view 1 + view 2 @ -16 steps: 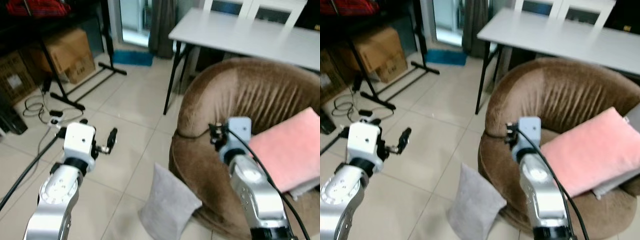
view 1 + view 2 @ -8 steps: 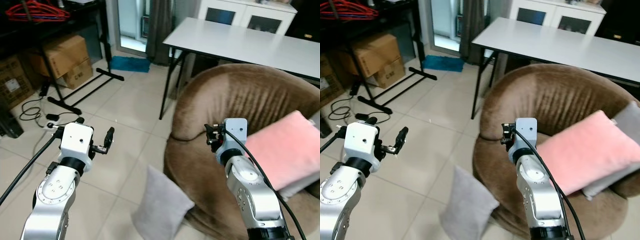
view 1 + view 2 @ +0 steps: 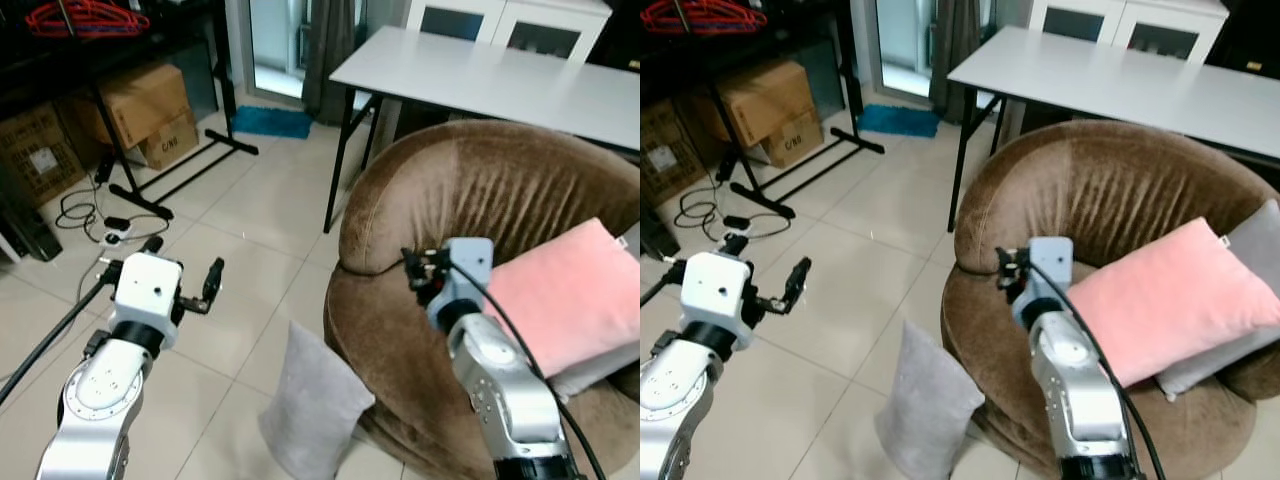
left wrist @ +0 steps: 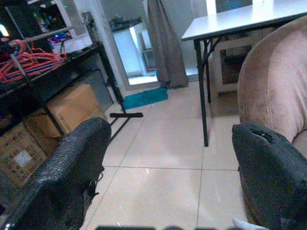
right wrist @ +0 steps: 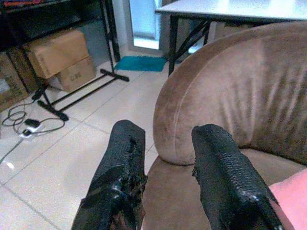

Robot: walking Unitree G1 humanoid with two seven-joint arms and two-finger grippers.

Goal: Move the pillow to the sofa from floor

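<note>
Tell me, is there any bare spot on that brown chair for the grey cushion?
The round brown velvet sofa has bare seat at its front left, between the left armrest and the pink pillow; the right pincer hangs there. The right side is crowded. The grey pillow leans against the sofa's base on the tiled floor.

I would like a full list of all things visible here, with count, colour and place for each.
grey pillow: 1, grey, on floor, leaning against sofa
sofa: 1, brown, round, right of centre
pink pillow: 1, pink, on sofa seat
second grey pillow: 1, grey, under pink one
table: 1, white, behind sofa
boxes: several, brown, far left
mat: 1, teal, by doorway
hangers: several, red, top left
cables: black, on floor left
left pincer: open, above floor
right pincer: open, over sofa edge
</note>
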